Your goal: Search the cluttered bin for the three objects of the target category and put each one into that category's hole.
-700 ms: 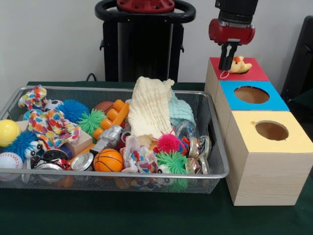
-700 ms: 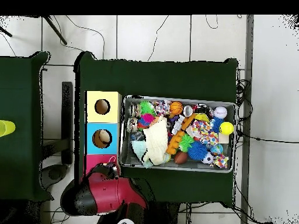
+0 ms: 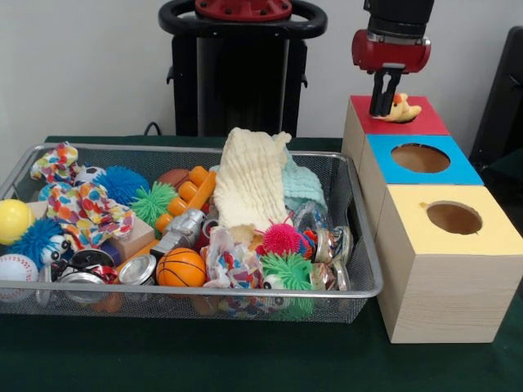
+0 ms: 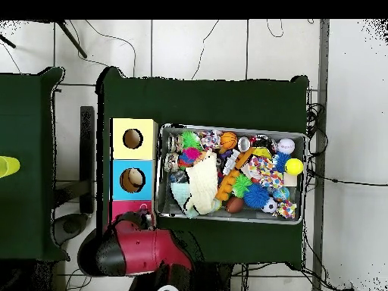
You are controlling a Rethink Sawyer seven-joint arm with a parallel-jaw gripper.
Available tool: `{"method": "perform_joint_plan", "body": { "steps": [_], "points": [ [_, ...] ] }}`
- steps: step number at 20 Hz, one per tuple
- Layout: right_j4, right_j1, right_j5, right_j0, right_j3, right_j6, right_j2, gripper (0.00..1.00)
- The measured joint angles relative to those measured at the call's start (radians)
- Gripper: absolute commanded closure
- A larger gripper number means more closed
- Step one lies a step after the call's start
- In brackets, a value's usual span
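The wire mesh bin (image 3: 245,291) sits on the green table, full of toys; it also shows in the overhead view (image 4: 231,129). My gripper (image 3: 382,110) hangs over the red-topped box (image 3: 425,121) at the back right. It is shut and empty, next to a small pale yellow soft toy (image 3: 403,109) that rests right at the red top. The red box's hole is hidden under the toy and gripper. In the overhead view my arm (image 4: 144,250) covers most of the red box (image 4: 123,208). No orange tiger shows in the bin.
A blue-topped box (image 3: 458,170) and a yellow-topped box (image 3: 490,237) stand in a row in front of the red one, right of the bin. The bin holds a cream cloth (image 3: 252,184), spiky balls (image 3: 282,238), a small basketball (image 3: 181,267) and cans.
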Motion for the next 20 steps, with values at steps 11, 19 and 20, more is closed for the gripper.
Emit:
{"method": "perform_joint_plan", "body": {
  "steps": [11,19,20],
  "points": [
    [0.017,-0.087,0.144,-0.029,0.005,0.000,0.009,1.00],
    [0.029,-0.081,0.144,-0.002,0.005,0.000,0.009,1.00],
    [0.031,-0.079,0.144,0.003,0.005,0.000,0.009,1.00]
  ]
}}
